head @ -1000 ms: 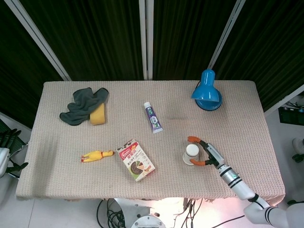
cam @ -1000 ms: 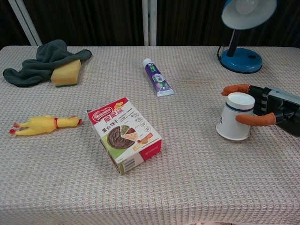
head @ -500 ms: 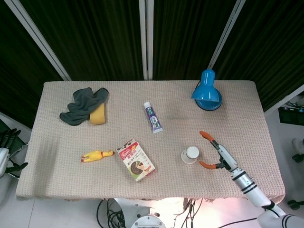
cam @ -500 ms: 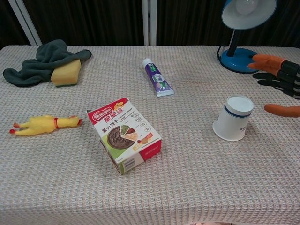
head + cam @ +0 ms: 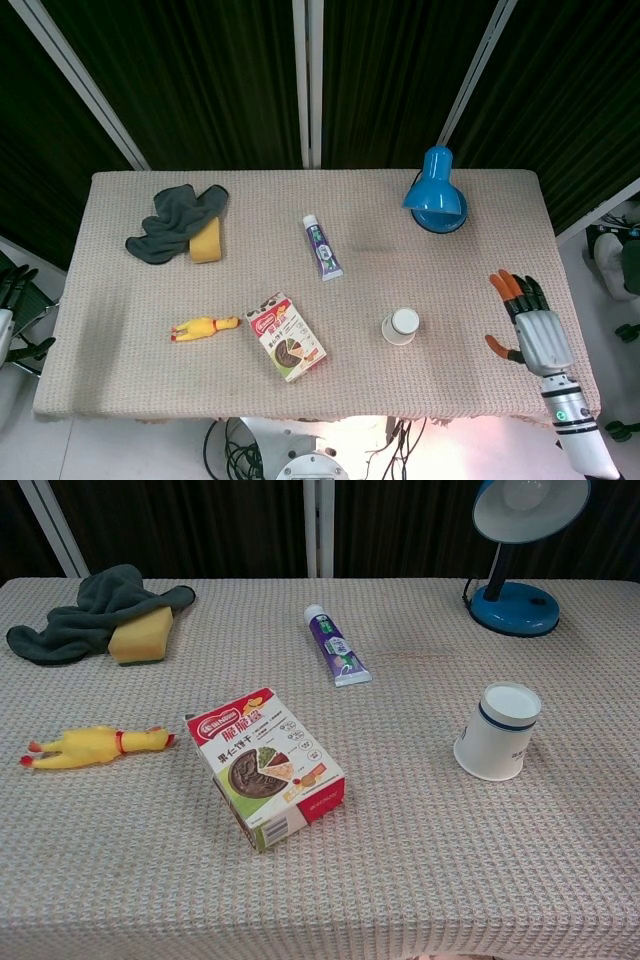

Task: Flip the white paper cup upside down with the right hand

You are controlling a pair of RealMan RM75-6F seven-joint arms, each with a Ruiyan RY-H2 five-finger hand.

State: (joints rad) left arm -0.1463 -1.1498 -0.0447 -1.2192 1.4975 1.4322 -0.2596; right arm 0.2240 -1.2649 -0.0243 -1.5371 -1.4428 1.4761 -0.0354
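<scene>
Fingers (image 5: pixel 510 287) spread, right hand (image 5: pixel 535 332) apart from cup (image 5: pixel 498 731).

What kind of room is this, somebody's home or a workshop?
Probably a lab or test room, not a home: a robot hand hangs by a cloth-covered table, black curtains close it in, and unrelated props lie scattered, such as a rubber chicken and a toothpaste tube.

The right hand (image 5: pixel 530 325) is visible in the head view only, positioned well to the right of the white paper cup (image 5: pixel 402 325) and apart from it. Its fingers (image 5: pixel 510 285) are extended and spread, the thumb projects toward the cup, and it holds nothing. The forearm extends below it. The left hand (image 5: pixel 10 300) appears far left of the cup, partly cropped; its state is indeterminate.
</scene>
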